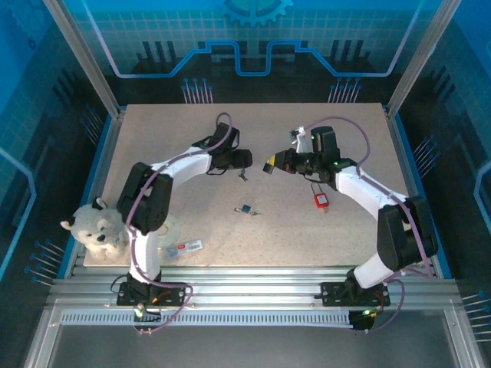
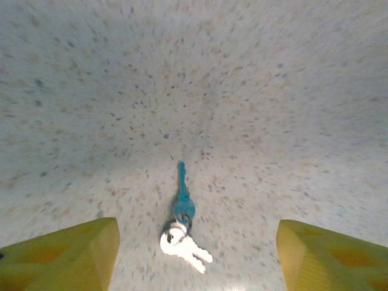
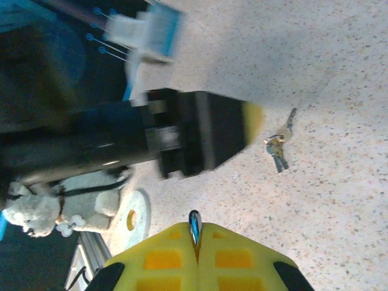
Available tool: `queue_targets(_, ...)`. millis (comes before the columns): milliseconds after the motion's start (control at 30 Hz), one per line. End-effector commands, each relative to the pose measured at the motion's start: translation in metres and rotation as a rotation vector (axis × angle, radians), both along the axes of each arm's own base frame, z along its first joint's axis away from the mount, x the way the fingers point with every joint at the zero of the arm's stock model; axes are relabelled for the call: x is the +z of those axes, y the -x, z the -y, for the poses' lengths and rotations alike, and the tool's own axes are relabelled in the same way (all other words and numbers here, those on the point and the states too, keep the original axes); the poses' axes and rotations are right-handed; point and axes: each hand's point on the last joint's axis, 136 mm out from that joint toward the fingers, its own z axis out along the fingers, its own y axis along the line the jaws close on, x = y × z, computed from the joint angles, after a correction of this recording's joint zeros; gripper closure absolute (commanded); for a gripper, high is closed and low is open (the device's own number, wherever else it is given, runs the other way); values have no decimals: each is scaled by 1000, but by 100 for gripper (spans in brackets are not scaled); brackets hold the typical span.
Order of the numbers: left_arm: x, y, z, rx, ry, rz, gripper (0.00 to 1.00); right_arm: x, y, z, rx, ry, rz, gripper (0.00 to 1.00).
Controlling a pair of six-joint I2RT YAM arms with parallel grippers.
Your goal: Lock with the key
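Top view: left gripper (image 1: 244, 159) hovering mid-table, key bunch (image 1: 243, 177) just beside at 6 o'clock. Blue padlock (image 1: 245, 208) further toward 6, red padlock (image 1: 320, 200) at 4 o'clock, right gripper (image 1: 269, 165) near at 3.

Left wrist: jaws spread wide, bunch between yellow fingers (image 2: 79, 254), untouched. Best to lower straight, centre on blue key, close slowly.

Right wrist: clamped tight on thin metal shackle (image 3: 194, 225), likely padlock

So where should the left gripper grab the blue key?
Probably take the blue key by its wide head, beside the ring, coming straight down. It lies flat on the table with its thin blade pointing away. The left gripper is open with a finger either side, so closing should pinch the head's edges.
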Motion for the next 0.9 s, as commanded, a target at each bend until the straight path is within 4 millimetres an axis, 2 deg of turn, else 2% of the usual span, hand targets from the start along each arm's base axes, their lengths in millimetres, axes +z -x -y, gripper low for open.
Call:
queue_targets(0,52,6,-18,85,41,145,25,-15,-6,-2,23,60,-39,100)
queue_targets(133,71,33,-41,148,58,214,15,-27,-16,-10,44,74,-76,100)
queue_targets(200,76,48,-50,170,66,240,7,-34,-21,-17,65,104,-93,100)
queue_targets(300,82,68,-66,212,55,282,1,-46,-29,-25,82,167,-108,100)
queue_targets(500,78,103,-91,261,44,344,1,-71,-39,-46,133,251,-147,100)
queue_targets(667,76,115,-105,283,33,409,1,-87,-46,-55,168,333,-168,100)
queue_targets(867,77,118,-105,281,30,403,1,-103,-54,-63,199,358,-208,100)
